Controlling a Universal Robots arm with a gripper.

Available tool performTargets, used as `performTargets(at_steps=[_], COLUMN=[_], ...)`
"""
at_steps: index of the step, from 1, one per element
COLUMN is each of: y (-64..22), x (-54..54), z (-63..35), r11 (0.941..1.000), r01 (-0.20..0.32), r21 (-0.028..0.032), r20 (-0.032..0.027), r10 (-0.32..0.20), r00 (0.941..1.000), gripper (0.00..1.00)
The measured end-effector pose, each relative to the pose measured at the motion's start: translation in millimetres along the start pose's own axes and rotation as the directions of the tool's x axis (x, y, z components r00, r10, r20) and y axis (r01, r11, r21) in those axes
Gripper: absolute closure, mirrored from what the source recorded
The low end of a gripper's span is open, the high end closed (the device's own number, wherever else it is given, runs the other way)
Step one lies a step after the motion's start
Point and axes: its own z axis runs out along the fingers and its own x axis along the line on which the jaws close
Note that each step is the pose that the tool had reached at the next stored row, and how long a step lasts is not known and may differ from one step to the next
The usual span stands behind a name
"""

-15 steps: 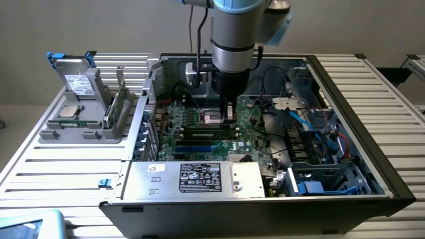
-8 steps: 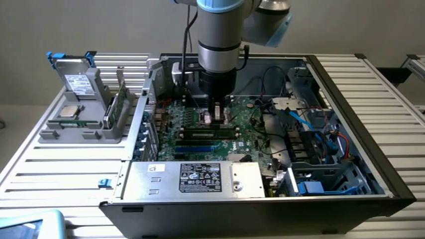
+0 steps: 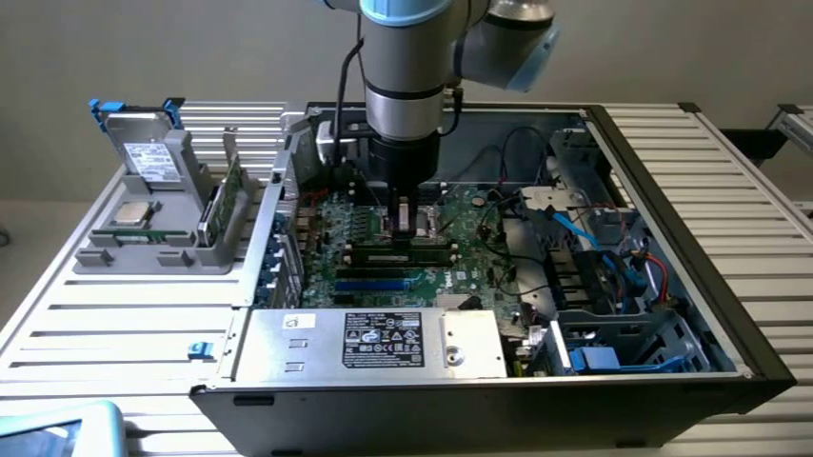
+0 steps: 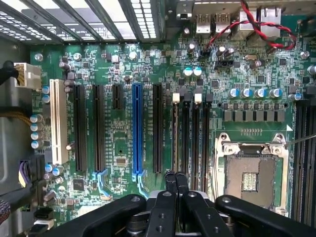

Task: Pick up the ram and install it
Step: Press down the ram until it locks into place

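My gripper [image 3: 404, 236] reaches down into the open computer case, onto the motherboard's [image 3: 381, 278] black memory slots [image 3: 439, 253]. In the wrist view its fingertips [image 4: 171, 178] are shut tight together with nothing visible between them. They sit right at the near end of the outermost memory slot. A thin strip, seen edge-on and apparently the ram [image 4: 175, 138], stands in that slot between white end clips. The neighbouring memory slots [image 4: 206, 138] look bare.
The open processor socket [image 4: 254, 168] lies beside the memory slots; a blue slot [image 4: 137, 128] and black expansion slots flank the other side. The power supply [image 3: 368, 343] fills the case front, cables [image 3: 597, 257] the exterior view's right. A grey holder [image 3: 152, 249] outside carries a chip [image 3: 132, 211] and a green card [image 3: 224, 205].
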Motion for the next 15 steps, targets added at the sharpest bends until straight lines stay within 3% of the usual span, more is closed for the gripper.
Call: performTargets(at_steps=[5,15], y=[5.5,5.6], x=[-0.7,-2.2], z=[2.0,4.9], r11=[1.0000,1.0000], r01=[0.000,-0.001], r21=[-0.0001,-0.0002], r20=[-0.0012,0.0000], r10=[0.000,0.001], r00=[1.0000,1.0000], gripper=[0.89,0.89])
